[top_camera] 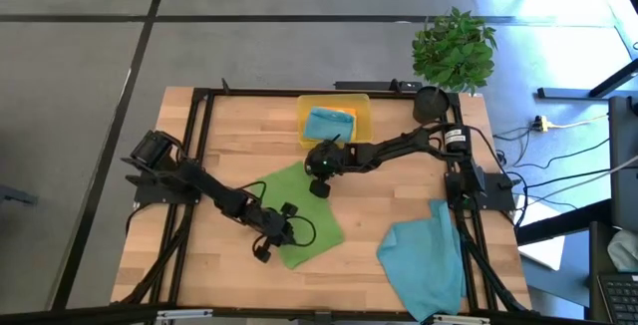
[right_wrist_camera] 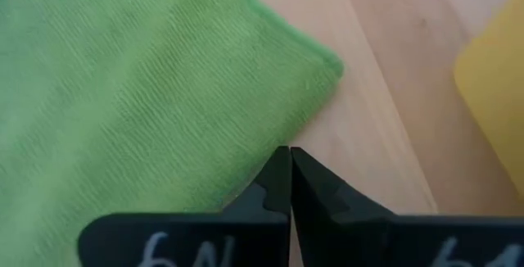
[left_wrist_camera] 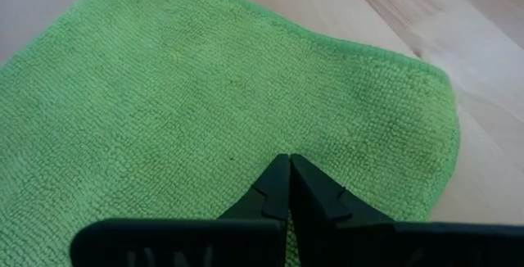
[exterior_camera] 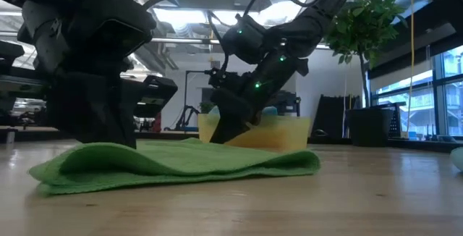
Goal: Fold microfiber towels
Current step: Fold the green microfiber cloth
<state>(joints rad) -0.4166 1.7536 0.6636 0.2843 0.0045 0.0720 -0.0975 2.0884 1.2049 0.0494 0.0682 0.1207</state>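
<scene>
Table: a pale wooden table [top_camera: 379, 205] inside a black frame, standing on a grey floor
Room: the low view looked across the table into a workshop with ceiling pipes, strip lights and windows at the right; a potted plant [top_camera: 454, 51] stood at the far right corner of the table
Green towel: the green towel [top_camera: 299, 210] lay flat near the middle of the table, turned so its corners pointed diagonally; its long axis ran from the corner nearest the yellow tray [top_camera: 334, 116] down toward the near edge
Blue towels: one folded blue towel [top_camera: 329, 124] lay in the tray; a second blue towel [top_camera: 427, 257] lay loose and rumpled at the near right of the table, well apart from the green one
Left gripper: the left gripper [left_wrist_camera: 289, 173] was over the near end of the green towel, fingers pressed together on the cloth
Right gripper: the right gripper [right_wrist_camera: 290, 162] was at the towel's far corner, just beside the tray, fingers also closed on the cloth, tips at the cloth's edge
Only in the low view: the green towel showed a soft, wavy doubled edge rather than lying perfectly flat
Only in the wrist views: the closed fingertips and the ribbed weave of the cloth
Only in the high view: the whole layout
</scene>
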